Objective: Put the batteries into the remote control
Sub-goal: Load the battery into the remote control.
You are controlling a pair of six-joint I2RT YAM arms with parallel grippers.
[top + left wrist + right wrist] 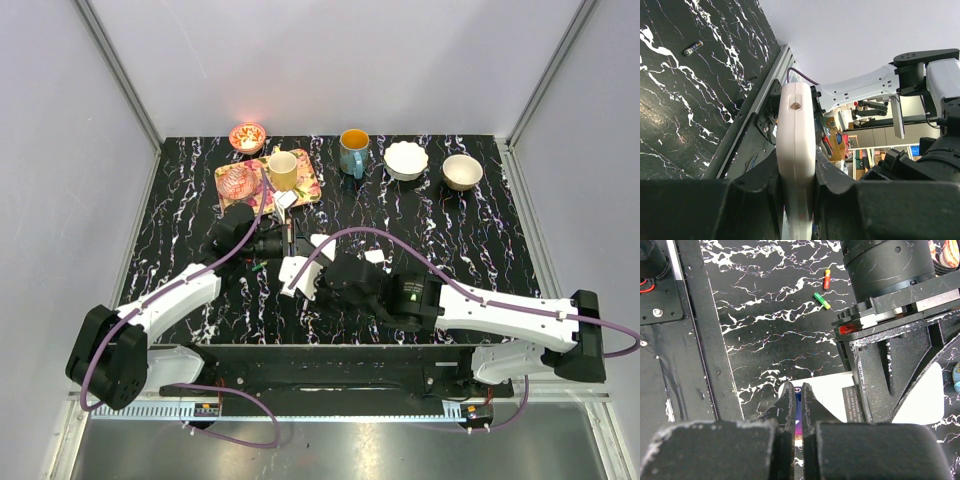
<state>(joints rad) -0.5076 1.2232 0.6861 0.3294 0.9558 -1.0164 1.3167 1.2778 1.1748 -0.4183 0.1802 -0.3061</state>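
My left gripper (278, 248) (796, 186) is shut on the white remote control (796, 135), held edge-on above the table; it also shows in the top view (298, 274). My right gripper (326, 280) (796, 399) is shut on a purplish battery (798, 407), its tip right at the near corner of the remote (827, 395). In the right wrist view the left gripper's black fingers (890, 355) clamp the remote's middle. A red battery (827, 278) and a green battery (822, 300) lie loose on the table beyond. One battery (693, 48) lies on the table in the left wrist view.
At the back stand a flowered tray (305, 188) with a yellow cup (283, 170) and a pink object, an orange bowl (247, 137), a blue mug (353, 152), a white bowl (406, 160) and a tan bowl (462, 171). Small white pieces (375, 256) (286, 199) lie mid-table.
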